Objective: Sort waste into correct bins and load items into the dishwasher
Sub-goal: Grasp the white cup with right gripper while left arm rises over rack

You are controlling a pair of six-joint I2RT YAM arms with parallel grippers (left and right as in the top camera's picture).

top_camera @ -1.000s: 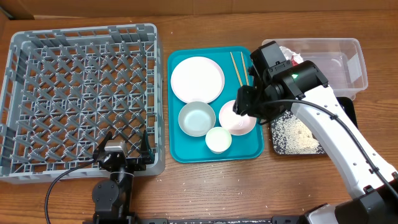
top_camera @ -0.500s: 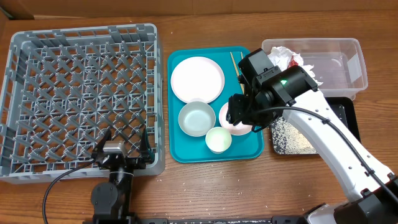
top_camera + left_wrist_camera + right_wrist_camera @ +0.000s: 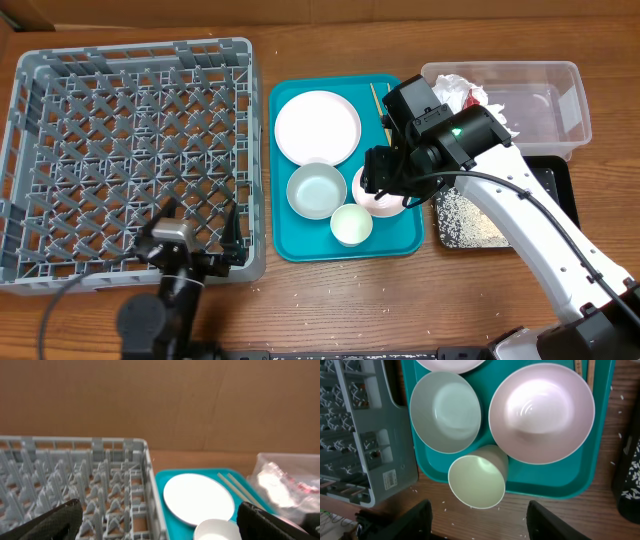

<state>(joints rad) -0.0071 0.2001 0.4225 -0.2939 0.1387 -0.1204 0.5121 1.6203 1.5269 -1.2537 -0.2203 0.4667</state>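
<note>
Shows the right tool (image 3: 476, 516) part open and empty, hanging just above the near end of the teal tray (image 3: 285, 240) and touching nothing. Puts the small white cup (image 3: 476, 480) in line between its two fingers, the pinkish-white bowl (image 3: 541, 412) just beyond to the right and the greenish-white bowl (image 3: 446, 411) just beyond to the left, both upright and crowding the cup; cannot tell whether they touch it. Places the round plate (image 3: 317, 127) at the tray's far end, with the wooden chopsticks (image 3: 237, 487) beside it along the right rim, long axis running front to back.

Leaves every dish far nearer the right tool than the left, and sets the grey dish rack (image 3: 130, 150), holding no item yet, across the tray to the left. Finds the left tool (image 3: 203, 215) spread and likewise empty over the rack's near wall.

Looks settled on the waste side: crumpled napkin (image 3: 455, 90) and red wrapper (image 3: 478, 97) in the clear tub (image 3: 540, 100), rice grains (image 3: 465, 220) on the black tray (image 3: 560, 175), bar a few strays on the bench (image 3: 330, 300). Points, on this reading, to a short drop onto the cup or a bowl, then a carry leftward to the rack.
</note>
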